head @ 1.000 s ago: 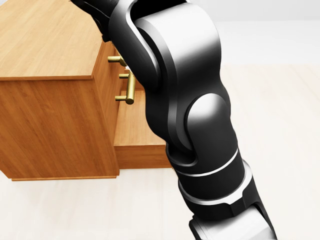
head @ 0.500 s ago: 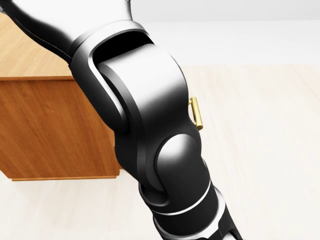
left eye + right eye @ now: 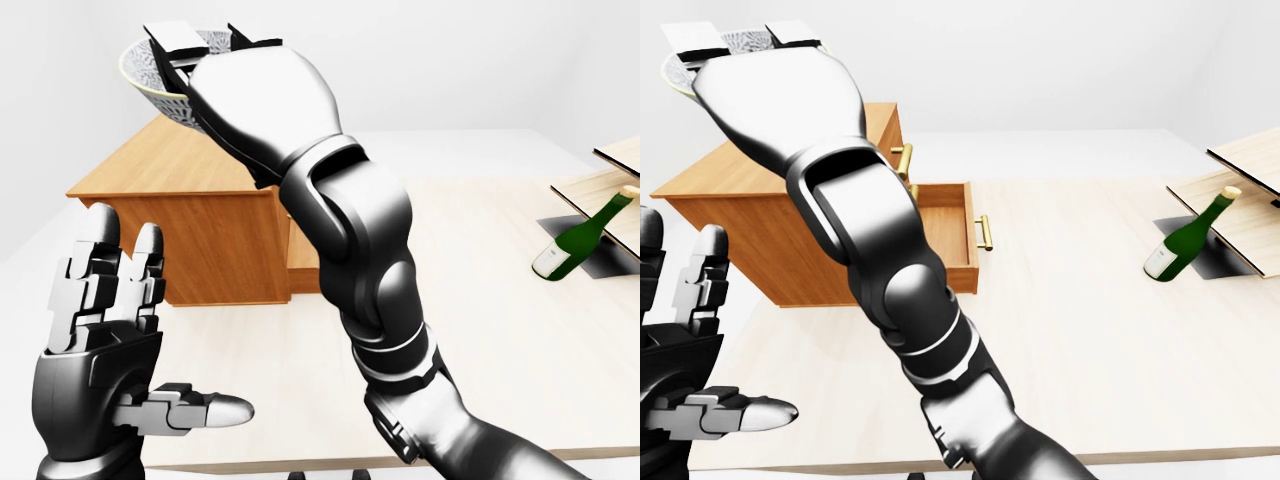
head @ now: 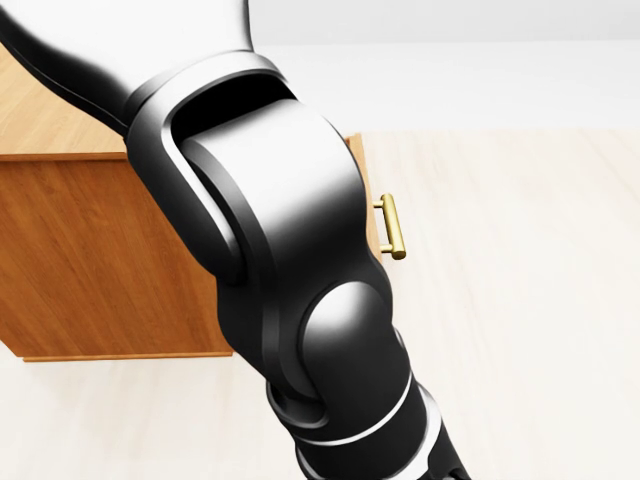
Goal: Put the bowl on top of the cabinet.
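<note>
A pale patterned bowl (image 3: 150, 88) hangs high in the left-eye view's top left, above the wooden cabinet (image 3: 180, 168). My right gripper (image 3: 200, 55) is shut on the bowl, with fingers hooked over its rim. The right arm rises from the bottom of the view and fills most of the head view. One cabinet drawer (image 3: 943, 232) stands pulled out, its brass handle (image 4: 394, 226) showing beside the arm. My left gripper (image 3: 160, 320) is open at the lower left, palm up, holding nothing.
The cabinet stands on a light wooden table (image 3: 490, 330). A green bottle (image 3: 580, 238) leans at the right beside a dark square and tilted wooden boards (image 3: 612, 186). White walls lie beyond.
In the head view my right arm has swung left and down across the cabinet, hiding its upper handles. The drawer handle now shows to the arm's right.
</note>
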Controlling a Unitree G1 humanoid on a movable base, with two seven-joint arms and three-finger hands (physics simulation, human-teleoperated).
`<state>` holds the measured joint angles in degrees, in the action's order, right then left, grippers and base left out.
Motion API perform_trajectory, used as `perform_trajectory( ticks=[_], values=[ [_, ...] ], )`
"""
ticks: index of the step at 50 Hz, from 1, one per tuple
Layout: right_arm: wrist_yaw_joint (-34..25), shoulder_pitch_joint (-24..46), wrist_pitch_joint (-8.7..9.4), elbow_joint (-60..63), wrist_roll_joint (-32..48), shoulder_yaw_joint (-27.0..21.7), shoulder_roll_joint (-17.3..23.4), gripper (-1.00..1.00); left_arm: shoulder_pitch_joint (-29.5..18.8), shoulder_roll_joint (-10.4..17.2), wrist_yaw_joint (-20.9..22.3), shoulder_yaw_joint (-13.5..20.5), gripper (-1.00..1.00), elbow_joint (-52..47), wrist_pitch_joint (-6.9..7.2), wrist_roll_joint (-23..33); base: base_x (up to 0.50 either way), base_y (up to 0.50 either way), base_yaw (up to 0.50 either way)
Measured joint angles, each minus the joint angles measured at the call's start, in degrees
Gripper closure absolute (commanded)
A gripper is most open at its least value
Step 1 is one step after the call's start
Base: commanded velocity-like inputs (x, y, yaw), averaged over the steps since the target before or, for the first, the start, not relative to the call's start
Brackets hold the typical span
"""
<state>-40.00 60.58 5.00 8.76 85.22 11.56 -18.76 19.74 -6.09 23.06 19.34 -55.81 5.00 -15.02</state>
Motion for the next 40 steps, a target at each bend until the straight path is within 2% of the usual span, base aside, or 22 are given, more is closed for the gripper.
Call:
perform_trajectory(
  ticks=[21,40],
  values=[
    [0.0,-0.17,0.0,-0.78,-1.32,-0.07,-0.66,1.0,-0.31,0.12,-0.07,0.4,-1.0,0.17,0.0,-0.25,0.0,0.0,0.0],
    [0.0,2.83,0.0,-5.14,-7.82,-1.71,3.55,1.0,-0.34,0.13,-0.11,0.4,-1.0,0.22,0.0,-0.24,0.0,0.0,0.0]
  ],
)
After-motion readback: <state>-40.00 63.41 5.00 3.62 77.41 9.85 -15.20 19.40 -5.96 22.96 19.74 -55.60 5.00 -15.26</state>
